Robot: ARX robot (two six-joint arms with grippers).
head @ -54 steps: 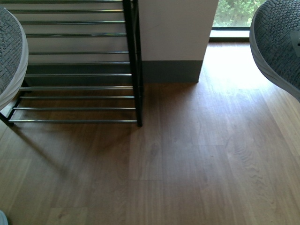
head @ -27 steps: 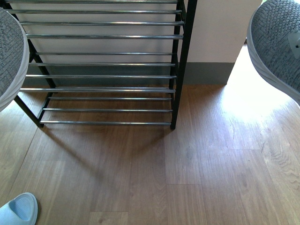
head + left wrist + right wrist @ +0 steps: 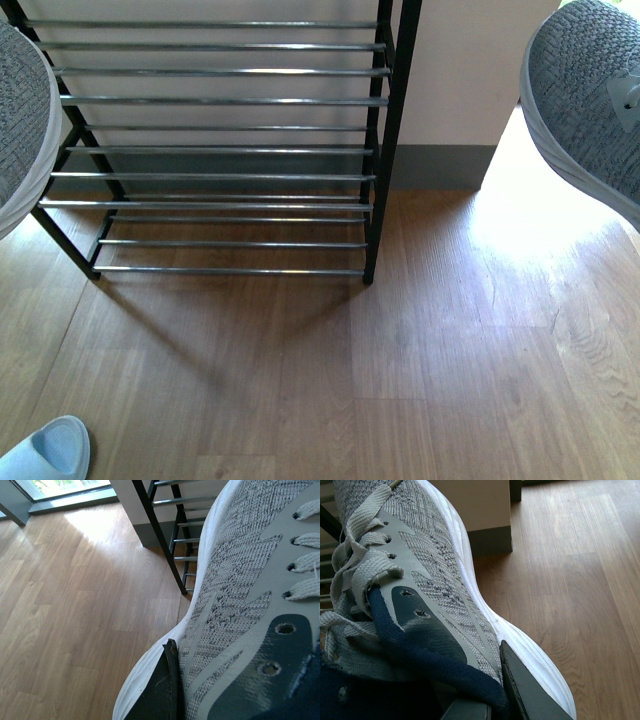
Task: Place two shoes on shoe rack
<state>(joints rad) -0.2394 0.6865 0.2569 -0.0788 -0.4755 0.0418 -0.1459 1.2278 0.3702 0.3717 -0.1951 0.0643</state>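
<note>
The shoe rack [image 3: 225, 100] with black frame and chrome bars stands against the wall, ahead and left of centre. My left gripper is shut on a grey knit sneaker [image 3: 22, 115] held in the air at the left edge; its dark finger [image 3: 162, 690] presses the shoe's side [image 3: 235, 585]. My right gripper is shut on the other grey knit sneaker [image 3: 585, 95], held up at the right edge; its finger [image 3: 520, 685] lies against the white sole, the shoe [image 3: 435, 580] filling the view. A light blue slide sandal [image 3: 50, 450] lies on the floor at the bottom left.
Wooden floor [image 3: 420, 360] spreads in front of the rack. A white wall with grey skirting [image 3: 450, 160] stands right of the rack. Bright sunlight falls on the floor at the right. The rack's black leg [image 3: 160, 535] shows in the left wrist view.
The view has swung so the rack moved from the far left toward the centre, then slightly lower. The blue sandal came into view at the bottom left. Both sneakers stay held.
</note>
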